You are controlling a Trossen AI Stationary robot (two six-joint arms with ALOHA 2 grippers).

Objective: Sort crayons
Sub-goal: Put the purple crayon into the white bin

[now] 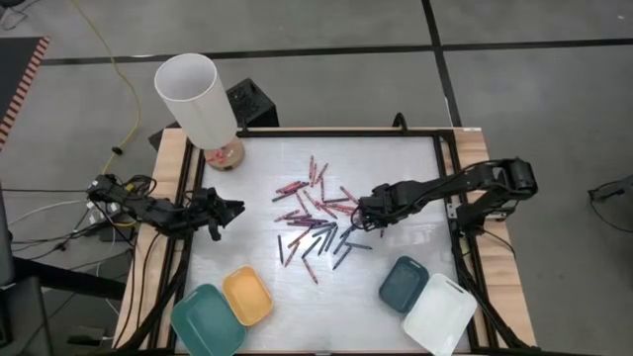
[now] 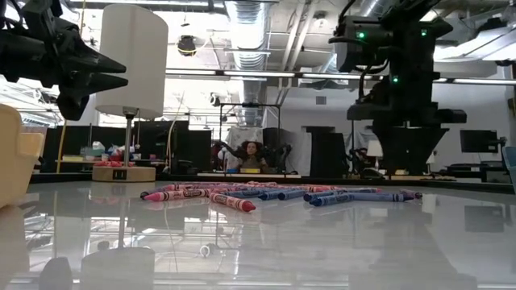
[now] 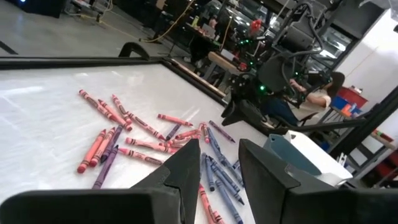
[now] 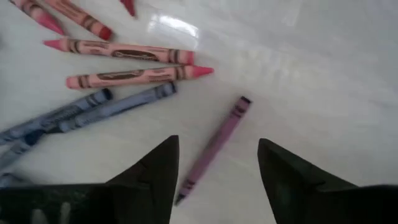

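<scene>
From above, I see the crayons (image 1: 318,218), short thin wax sticks in red, pink, purple and dark blue, scattered in a loose pile at the middle of the glossy white surface (image 1: 257,178). My right tool (image 1: 362,219) sits at the pile's right edge; my left tool (image 1: 233,208) waits well apart on the left. Four small plastic trays lie along the near edge: teal (image 1: 206,318), yellow (image 1: 247,296), dark-blue (image 1: 404,282) and white (image 1: 439,314). A white cylindrical lamp (image 1: 198,99) stands at the far left corner.

At table height, the crayons (image 2: 266,194) lie flat in a low band; none is lifted.

Through the left wrist camera, my left tool (image 3: 217,171) has its fingers parted a little with nothing between them, facing the pile (image 3: 161,146).

Through the right wrist camera, my right tool (image 4: 217,168) is spread wide directly over a single purple crayon (image 4: 214,144) lying apart from two pink ones (image 4: 134,76) and the blue ones (image 4: 87,111).

I judge these sticks light, stiff, and brittle if squeezed hard, and likely to roll or skid on this slick top. I would pinch the purple one across its paper-wrapped middle, fingers square to its length.
</scene>
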